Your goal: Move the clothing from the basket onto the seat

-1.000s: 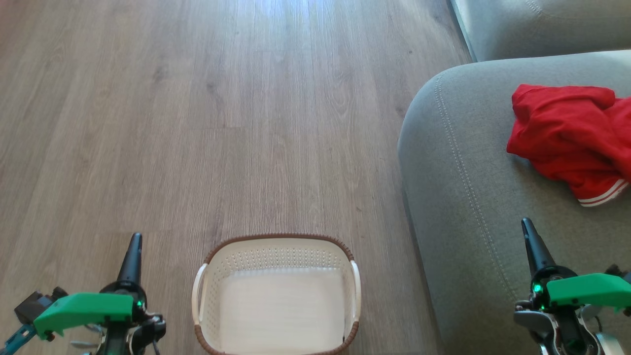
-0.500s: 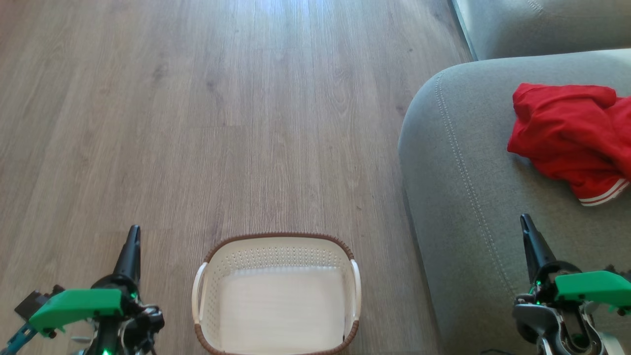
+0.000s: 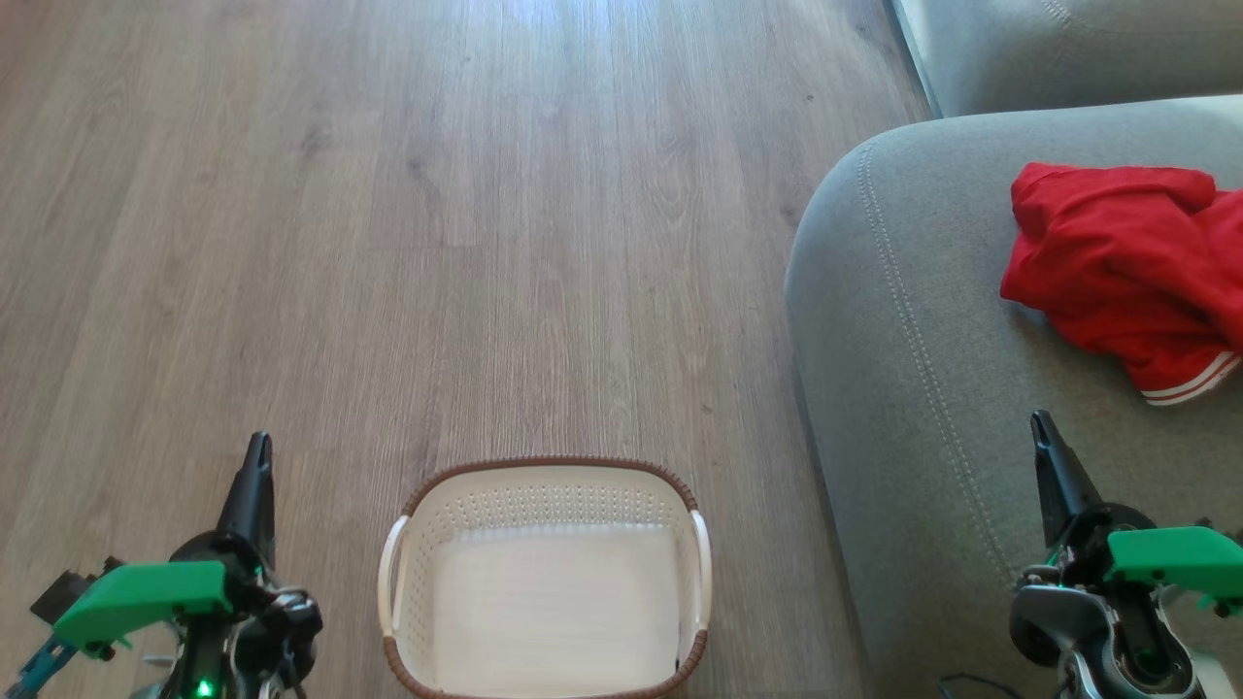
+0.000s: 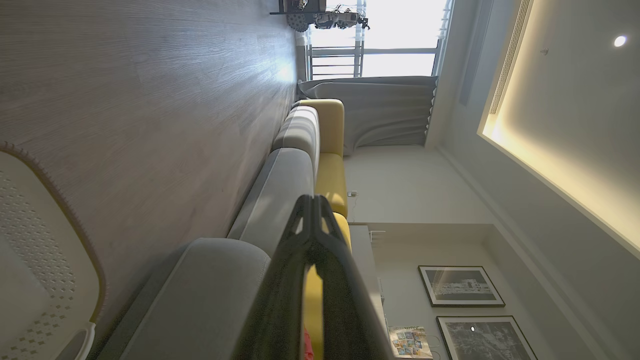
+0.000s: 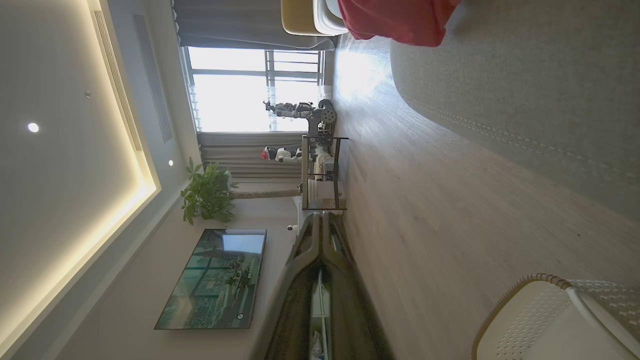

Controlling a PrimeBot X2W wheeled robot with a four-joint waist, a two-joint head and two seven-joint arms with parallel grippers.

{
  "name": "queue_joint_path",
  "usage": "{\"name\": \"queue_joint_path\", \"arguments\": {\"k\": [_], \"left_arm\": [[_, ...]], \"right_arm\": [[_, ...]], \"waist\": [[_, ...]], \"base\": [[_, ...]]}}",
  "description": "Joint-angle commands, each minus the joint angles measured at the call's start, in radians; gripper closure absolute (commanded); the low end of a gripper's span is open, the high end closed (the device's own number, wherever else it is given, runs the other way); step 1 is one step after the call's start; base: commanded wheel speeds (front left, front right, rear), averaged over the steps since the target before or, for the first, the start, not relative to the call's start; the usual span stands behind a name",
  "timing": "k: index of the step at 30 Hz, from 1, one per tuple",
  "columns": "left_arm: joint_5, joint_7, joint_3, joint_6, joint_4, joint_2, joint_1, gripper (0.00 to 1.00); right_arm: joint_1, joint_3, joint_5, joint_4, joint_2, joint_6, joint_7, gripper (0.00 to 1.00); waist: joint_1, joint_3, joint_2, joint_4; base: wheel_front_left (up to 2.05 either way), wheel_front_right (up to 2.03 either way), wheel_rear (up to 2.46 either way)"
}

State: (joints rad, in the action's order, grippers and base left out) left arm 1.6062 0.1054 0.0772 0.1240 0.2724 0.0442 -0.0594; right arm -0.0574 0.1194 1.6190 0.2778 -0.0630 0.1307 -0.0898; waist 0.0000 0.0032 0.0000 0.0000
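My left gripper point(image 3: 258, 445) is shut tight. Its two dark fingers press together into one point, and it holds nothing. It hangs over the wood floor point(image 3: 437, 243), just to the left of the basket point(image 3: 549, 473).

My right gripper point(image 3: 1043, 423) is shut tight too, with nothing in it. It hangs over the seat point(image 3: 923, 388), near the edge of the seat that is closest to me.

The basket sits on the floor between my two grippers. It is white with little holes, a brown rim and white handles. I can see its bare white bottom. Its right side is near the rounded edge of the seat, with a strip of floor between them.

The clothing is red with white stripes on its trim. It lies in a crumpled heap on top of the seat. It is well in from the stitched edge of the seat and runs off the right side of my head view. It is up ahead of my right gripper and apart from it. The basket and the clothing are well apart.
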Motion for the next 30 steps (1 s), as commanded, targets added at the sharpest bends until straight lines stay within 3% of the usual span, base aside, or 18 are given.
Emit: {"name": "queue_joint_path", "arguments": {"k": [1,30], "left_arm": [[0.002,0.008,0.037,0.007,-0.027,0.006,-0.049,1.00],[0.002,0.008,0.037,0.007,-0.027,0.006,-0.049,1.00]], "right_arm": [[-0.049,-0.019,0.001,-0.034,0.002,0.000,-0.012,1.00],[-0.050,-0.014,-0.003,-0.033,0.006,0.000,-0.016,1.00]], "waist": [[0.0000,0.000,0.0000,0.000],[0.0000,0.000,0.0000,0.000]], "base": [[0.00,0.00,0.00],[0.00,0.00,0.00]]}}
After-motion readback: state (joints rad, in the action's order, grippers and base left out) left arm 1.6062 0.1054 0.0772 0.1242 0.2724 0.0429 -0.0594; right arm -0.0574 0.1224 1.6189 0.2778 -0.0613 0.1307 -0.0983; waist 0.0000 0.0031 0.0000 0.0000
